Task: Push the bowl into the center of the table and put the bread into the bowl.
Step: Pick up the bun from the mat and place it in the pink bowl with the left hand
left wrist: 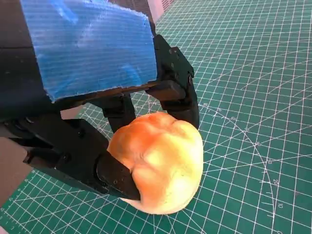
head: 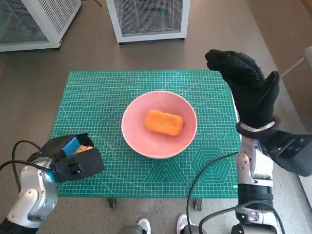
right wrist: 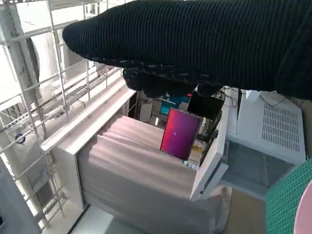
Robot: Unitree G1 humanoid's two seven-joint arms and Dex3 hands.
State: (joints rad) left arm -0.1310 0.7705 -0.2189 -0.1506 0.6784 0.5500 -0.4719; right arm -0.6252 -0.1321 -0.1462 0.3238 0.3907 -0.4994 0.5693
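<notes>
sitting mid-worktop, the pink bowl (head: 159, 125) already held one orange bread (head: 164, 122). at eight o'clock the left robot hand (head: 73, 158) gripped another bread roll (left wrist: 158, 161); the right robot hand (head: 243, 85) hovered, holding nothing.

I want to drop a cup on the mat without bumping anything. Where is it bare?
Bare: the mat between its far edge and the pink bowl, and the strip between bowl and near edge. Crowded: the corner where the left hand grips a bread roll.
</notes>
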